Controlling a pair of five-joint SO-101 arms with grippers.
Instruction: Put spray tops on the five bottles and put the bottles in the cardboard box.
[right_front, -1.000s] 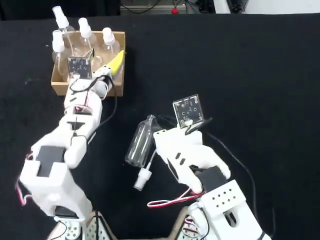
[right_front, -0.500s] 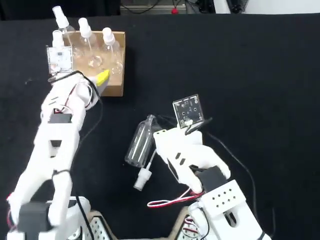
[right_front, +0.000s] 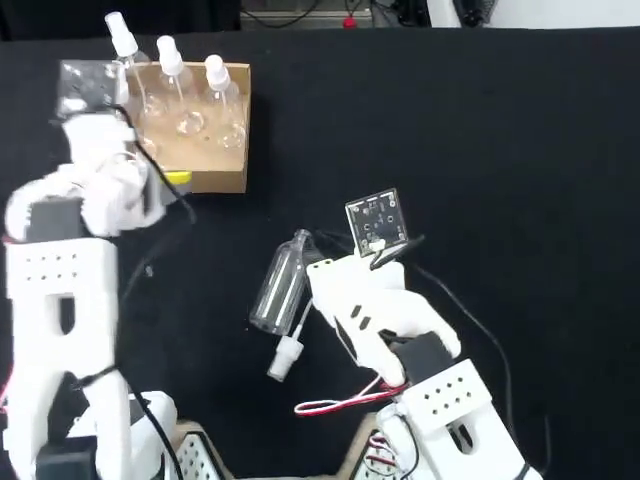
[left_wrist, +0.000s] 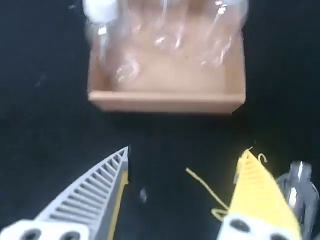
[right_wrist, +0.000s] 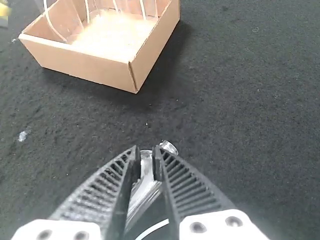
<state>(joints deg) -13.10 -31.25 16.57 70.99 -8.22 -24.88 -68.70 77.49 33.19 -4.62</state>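
1. Right end effector (right_wrist: 145, 151) hovers above the clear plastic bottle (right_front: 278, 288), ribbed fingers almost together.
2. Left end effector (left_wrist: 186, 152), its grey and yellow fingers apart, hovers just before the cardboard box (left_wrist: 165, 101).
3. One loose white spray top (right_front: 286, 357) lies on the black table (right_front: 480, 130) beside the bottle's base.
4. Capped bottles (right_front: 215, 88) stand upright inside the box.

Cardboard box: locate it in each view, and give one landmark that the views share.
High view: cardboard box at upper left of the table.
Left wrist view: straight ahead of the open left gripper.
Right wrist view: farther off, beyond the right gripper shut above a bottle.
Shared landmark: the clear bottles standing inside it.
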